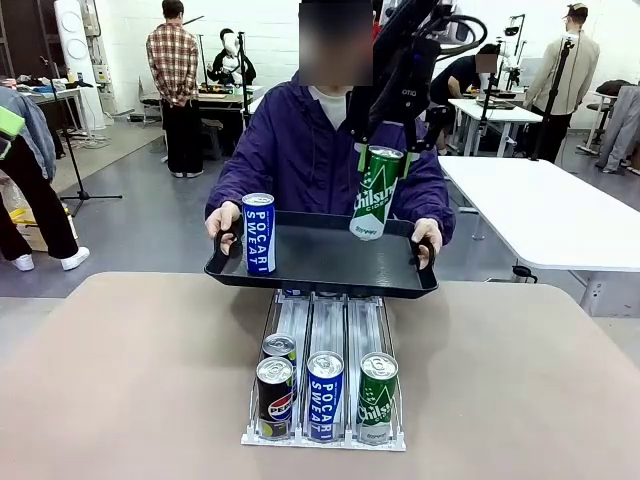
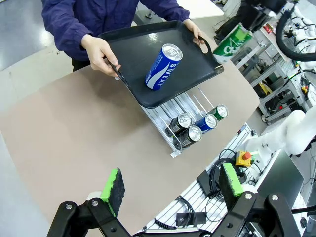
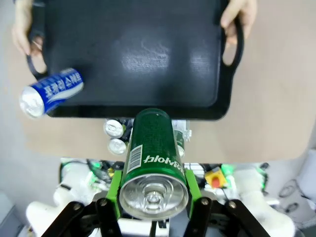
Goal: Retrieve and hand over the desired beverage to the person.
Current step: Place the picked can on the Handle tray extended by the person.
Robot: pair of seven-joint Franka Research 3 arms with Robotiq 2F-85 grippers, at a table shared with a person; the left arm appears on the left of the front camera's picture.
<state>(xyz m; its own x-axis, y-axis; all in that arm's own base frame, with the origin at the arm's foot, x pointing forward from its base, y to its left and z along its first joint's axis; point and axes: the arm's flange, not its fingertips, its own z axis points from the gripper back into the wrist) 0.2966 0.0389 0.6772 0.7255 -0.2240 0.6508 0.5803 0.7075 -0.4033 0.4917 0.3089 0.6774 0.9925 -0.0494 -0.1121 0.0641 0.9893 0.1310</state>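
We've the green can pinched near its top in right pincer, over the tray. Smooth, prob. full & heavy, so it may slip. Left pincer is spread, empty.

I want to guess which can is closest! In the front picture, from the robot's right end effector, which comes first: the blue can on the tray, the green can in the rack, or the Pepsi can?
1. Blue Pocari Sweat can, tray's left side.
2. Green Chilsung can, rack's right lane.
3. Pepsi can, rack's left lane.

Measured from the right end effector.

A robotics lab: long white worktables on a grey floor, black camera tripods, people working at far tables, and cabling beside the tan bench.
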